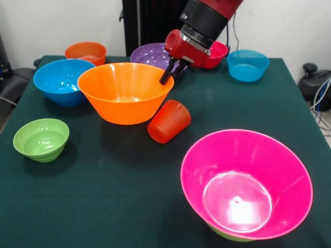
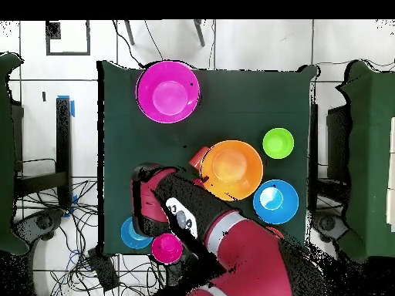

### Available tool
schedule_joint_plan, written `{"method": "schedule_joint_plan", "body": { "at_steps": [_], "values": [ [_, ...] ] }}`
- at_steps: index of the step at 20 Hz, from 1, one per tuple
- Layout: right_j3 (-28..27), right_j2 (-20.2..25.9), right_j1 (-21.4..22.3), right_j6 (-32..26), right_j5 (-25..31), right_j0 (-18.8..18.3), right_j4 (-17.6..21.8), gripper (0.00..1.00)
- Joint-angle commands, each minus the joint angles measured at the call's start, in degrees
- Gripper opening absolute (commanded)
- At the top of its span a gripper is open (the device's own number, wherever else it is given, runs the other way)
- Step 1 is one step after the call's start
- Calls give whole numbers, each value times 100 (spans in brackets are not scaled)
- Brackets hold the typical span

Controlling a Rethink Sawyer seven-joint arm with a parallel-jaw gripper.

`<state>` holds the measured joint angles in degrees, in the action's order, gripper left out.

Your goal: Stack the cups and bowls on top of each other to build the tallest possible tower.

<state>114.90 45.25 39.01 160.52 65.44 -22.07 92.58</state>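
Nearest the front camera, well apart from the large orange bowl [image 1: 125, 92] that serves as landmark, sits the big pink bowl [image 1: 247, 184] with a sliver of a green bowl [image 1: 225, 235] showing under its lower edge — the tower so far. Off toward the left edge of the front view, nearer than the orange bowl and apart from it, a small green bowl [image 1: 41, 138] stands upright on the dark green table [image 1: 114, 206]. Just beside the orange bowl, touching or nearly touching its wall, the orange-red cup [image 1: 169, 121] lies tipped on its side. Beside the orange bowl on its other flank stands the medium blue bowl [image 1: 63, 81], close against it. At the orange bowl's far rim the gripper [image 1: 170, 71] hangs from the red and black arm [image 1: 204, 23], one dark finger reaching down to the rim — the fingers are closed on it. Beyond the orange bowl lie the purple bowl [image 1: 150, 54], partly behind the gripper, a small orange bowl [image 1: 86, 52], a magenta-red bowl [image 1: 218, 53] and a small light-blue bowl [image 1: 247, 64].
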Motion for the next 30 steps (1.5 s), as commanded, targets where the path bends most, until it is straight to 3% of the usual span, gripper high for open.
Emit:
{"method": "schedule_joint_plan", "body": {
  "at_steps": [1, 6, 15, 19, 22, 27, 30],
  "values": [
    [-475, -331, 433, -374, -404, 252, 287, 0],
    [-521, -343, 671, -501, -515, 309, 354, 0],
    [-437, -401, 946, -56, -702, 514, 710, 0],
    [-527, -459, 970, -130, -798, 559, 670, 0],
    [-446, -493, 1037, 195, -893, 623, 868, 0],
    [-543, -661, 835, 312, -757, 725, 327, 0],
    [-663, -784, 439, 560, -552, 861, -237, 0]
  ]
}}
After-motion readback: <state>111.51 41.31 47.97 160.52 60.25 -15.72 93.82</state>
